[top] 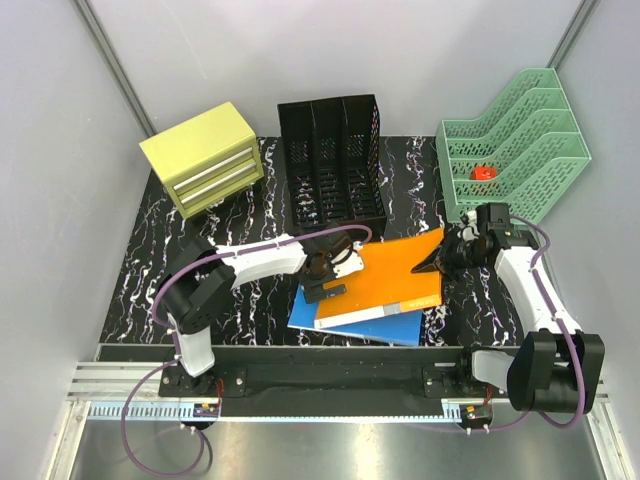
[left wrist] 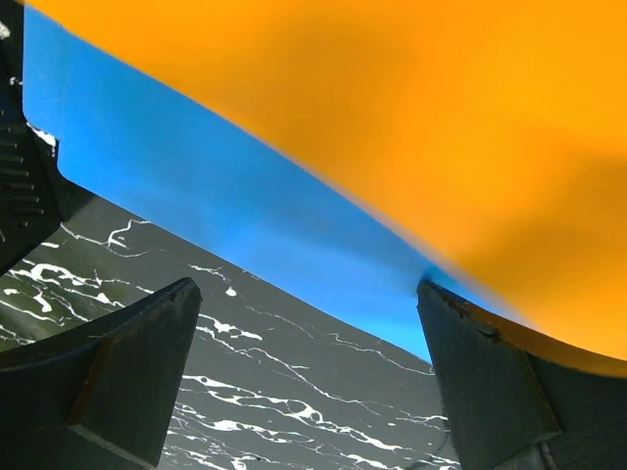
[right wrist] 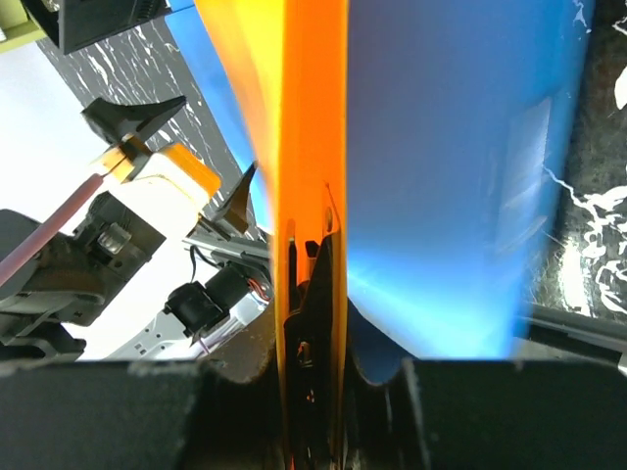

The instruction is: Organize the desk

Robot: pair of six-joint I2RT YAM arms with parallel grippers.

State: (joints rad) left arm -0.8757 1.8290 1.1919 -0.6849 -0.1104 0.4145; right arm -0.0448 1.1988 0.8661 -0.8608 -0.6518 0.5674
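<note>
An orange folder [top: 390, 275] lies on a blue folder [top: 400, 328] at the middle front of the black marble desk [top: 160, 240]. My right gripper [top: 443, 258] is shut on the orange folder's right edge, which is raised a little. In the right wrist view the jaws [right wrist: 312, 240] clamp the orange cover [right wrist: 304, 98], with the blue folder [right wrist: 441, 147] beside it. My left gripper [top: 325, 270] is open at the folders' left edge. In the left wrist view [left wrist: 306, 294] bare desk [left wrist: 294, 382] and the blue folder's edge lie between its fingers, below the orange folder [left wrist: 392, 117].
A yellow-green drawer chest [top: 205, 158] stands at the back left. A black mesh file holder [top: 333, 165] stands at the back centre. A green tiered paper tray [top: 515, 140] holding a small red object [top: 485, 172] stands at the back right.
</note>
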